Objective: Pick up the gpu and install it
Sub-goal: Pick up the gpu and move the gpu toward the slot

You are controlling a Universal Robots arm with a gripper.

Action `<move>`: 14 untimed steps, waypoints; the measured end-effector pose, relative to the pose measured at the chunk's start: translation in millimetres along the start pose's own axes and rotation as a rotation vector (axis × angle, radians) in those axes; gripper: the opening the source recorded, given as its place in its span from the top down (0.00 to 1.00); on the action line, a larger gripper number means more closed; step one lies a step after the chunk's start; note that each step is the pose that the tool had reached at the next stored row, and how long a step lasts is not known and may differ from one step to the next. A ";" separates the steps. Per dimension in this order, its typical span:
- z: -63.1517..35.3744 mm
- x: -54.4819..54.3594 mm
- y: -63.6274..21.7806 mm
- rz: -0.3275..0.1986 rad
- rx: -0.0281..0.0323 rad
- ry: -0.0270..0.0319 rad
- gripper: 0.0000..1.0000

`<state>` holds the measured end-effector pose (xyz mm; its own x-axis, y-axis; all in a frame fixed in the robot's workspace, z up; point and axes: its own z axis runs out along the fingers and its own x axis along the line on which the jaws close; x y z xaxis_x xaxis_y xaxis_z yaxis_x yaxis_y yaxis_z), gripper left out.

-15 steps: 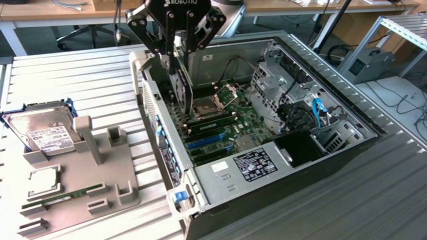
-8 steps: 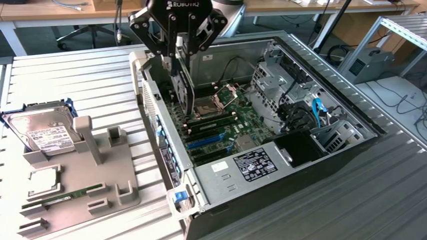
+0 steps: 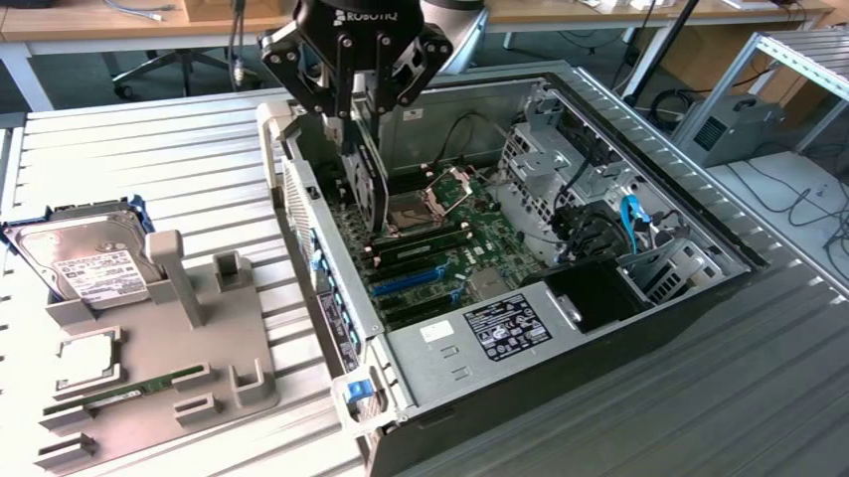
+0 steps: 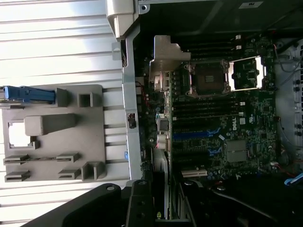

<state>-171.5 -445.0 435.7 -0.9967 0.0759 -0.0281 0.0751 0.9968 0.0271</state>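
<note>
My gripper (image 3: 358,149) hangs over the open computer case (image 3: 690,308), near the wall on the exterior view's left, and is shut on the gpu (image 3: 368,194). The card stands on edge, its black fan face dark, and its lower edge is close above the motherboard (image 3: 458,234) beside the CPU socket. In the wrist view the black fingers (image 4: 142,208) flank the card's thin edge (image 4: 161,189), with the motherboard (image 4: 236,118) and its blue slots (image 4: 194,135) beyond. Whether the card touches a slot is hidden.
On the slatted table, to the exterior view's left of the case, a grey fixture tray (image 3: 199,348) carries a hard drive (image 3: 86,263), a CPU chip (image 3: 86,358) and a RAM stick (image 3: 126,388). Cables and drive cages (image 3: 597,229) crowd the case's far side.
</note>
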 end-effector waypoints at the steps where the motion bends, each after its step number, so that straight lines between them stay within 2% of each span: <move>1: 0.4 0.0 0.0 0.000 0.0001 0.0001 0.74; 14: 7.0 -0.9 -0.1 0.000 -0.0001 0.0000 0.74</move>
<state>-170.4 -445.1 428.7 -0.9967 0.0759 -0.0281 0.0751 0.9968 0.0272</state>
